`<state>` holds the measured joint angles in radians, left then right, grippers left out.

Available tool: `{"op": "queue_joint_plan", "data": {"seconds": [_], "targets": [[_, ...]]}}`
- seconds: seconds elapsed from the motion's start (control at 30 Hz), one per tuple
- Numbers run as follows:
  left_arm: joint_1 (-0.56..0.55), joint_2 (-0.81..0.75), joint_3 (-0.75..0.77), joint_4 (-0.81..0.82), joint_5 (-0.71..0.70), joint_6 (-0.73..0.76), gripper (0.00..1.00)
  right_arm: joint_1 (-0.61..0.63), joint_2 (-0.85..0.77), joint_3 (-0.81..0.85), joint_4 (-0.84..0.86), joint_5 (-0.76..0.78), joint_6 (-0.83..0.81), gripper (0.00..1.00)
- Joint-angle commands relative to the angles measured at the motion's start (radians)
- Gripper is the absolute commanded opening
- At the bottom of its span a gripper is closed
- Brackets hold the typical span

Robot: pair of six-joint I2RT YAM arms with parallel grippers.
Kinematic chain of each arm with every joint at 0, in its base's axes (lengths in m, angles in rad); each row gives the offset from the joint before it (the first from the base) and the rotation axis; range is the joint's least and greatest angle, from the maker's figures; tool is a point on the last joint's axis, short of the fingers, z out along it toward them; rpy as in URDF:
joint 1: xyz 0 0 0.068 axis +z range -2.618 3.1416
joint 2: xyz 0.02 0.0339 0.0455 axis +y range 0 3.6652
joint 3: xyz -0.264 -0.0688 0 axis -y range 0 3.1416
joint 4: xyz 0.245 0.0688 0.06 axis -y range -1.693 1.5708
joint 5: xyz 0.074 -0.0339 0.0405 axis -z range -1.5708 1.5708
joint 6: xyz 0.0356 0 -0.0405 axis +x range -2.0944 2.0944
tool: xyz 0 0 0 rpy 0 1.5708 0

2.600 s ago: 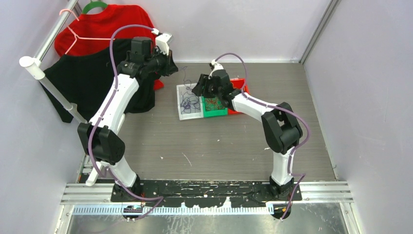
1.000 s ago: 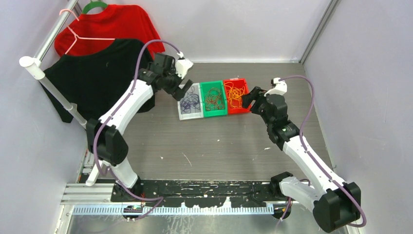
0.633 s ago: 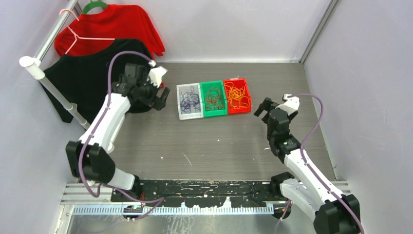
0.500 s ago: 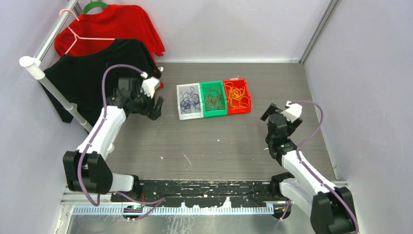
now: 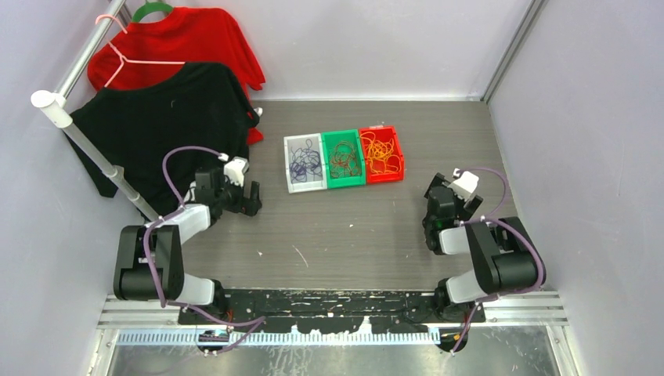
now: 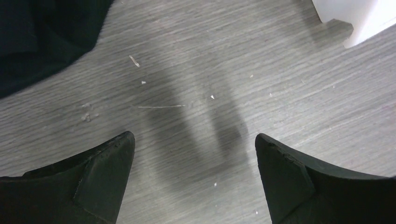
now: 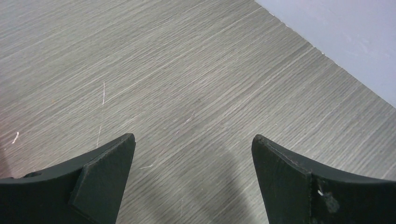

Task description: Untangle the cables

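Observation:
The cables lie sorted in three small trays at the table's middle back in the top view. Purple cables (image 5: 304,163) fill the white tray (image 5: 291,186), dark red-brown cables (image 5: 343,159) the green tray (image 5: 346,183), and orange cables (image 5: 380,151) the red tray (image 5: 384,178). My left gripper (image 5: 252,200) (image 6: 194,136) stands open and low over bare table, left of the trays. To the right of the trays, my right gripper (image 5: 435,186) (image 7: 193,137) is open over bare table too. Neither holds anything.
A black shirt (image 5: 149,129) (image 6: 37,37) and a red shirt (image 5: 188,39) hang on a rack (image 5: 86,141) at the back left. A corner of the white tray (image 6: 359,18) shows in the left wrist view. The right wall (image 7: 345,42) is near the right gripper.
Both arms have drawn back from the trays toward the near edge and folded low. The left gripper came down and opened; the right gripper left the white and green trays and opened wider.

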<state>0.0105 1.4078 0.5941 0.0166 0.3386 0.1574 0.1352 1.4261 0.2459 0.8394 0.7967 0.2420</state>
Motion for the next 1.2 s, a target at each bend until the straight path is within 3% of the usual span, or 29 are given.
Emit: {"op": "queue_joint_plan", "data": {"seconds": [0.0,0.03,0.07,0.13,0.33,0.4,0.53,0.63,1.17], "targets": [[0.014,-0.035,-0.091,0.392,-0.030,-0.049,1.00,-0.005,0.030,0.008,0.214,-0.054,-0.063,1.00],[0.015,-0.041,-0.131,0.469,-0.038,-0.058,1.00,-0.006,0.034,0.010,0.213,-0.080,-0.066,1.00],[0.016,-0.047,-0.185,0.605,-0.058,-0.089,1.00,-0.006,0.104,0.001,0.289,-0.216,-0.121,1.00],[0.016,-0.034,-0.217,0.707,-0.077,-0.120,0.99,-0.004,0.176,-0.023,0.427,-0.243,-0.166,1.00],[0.014,0.190,-0.334,1.192,-0.124,-0.167,1.00,-0.030,0.133,0.057,0.211,-0.264,-0.122,1.00],[0.012,0.110,-0.293,0.978,-0.095,-0.136,1.00,-0.047,0.137,0.071,0.190,-0.280,-0.108,1.00],[0.016,0.135,-0.235,0.900,-0.104,-0.152,1.00,-0.057,0.130,0.076,0.170,-0.289,-0.099,1.00],[0.016,0.151,-0.251,0.971,-0.111,-0.159,0.99,-0.057,0.127,0.075,0.164,-0.289,-0.099,1.00],[0.016,0.144,-0.246,0.946,-0.110,-0.157,1.00,-0.057,0.129,0.074,0.168,-0.289,-0.098,1.00]]}}
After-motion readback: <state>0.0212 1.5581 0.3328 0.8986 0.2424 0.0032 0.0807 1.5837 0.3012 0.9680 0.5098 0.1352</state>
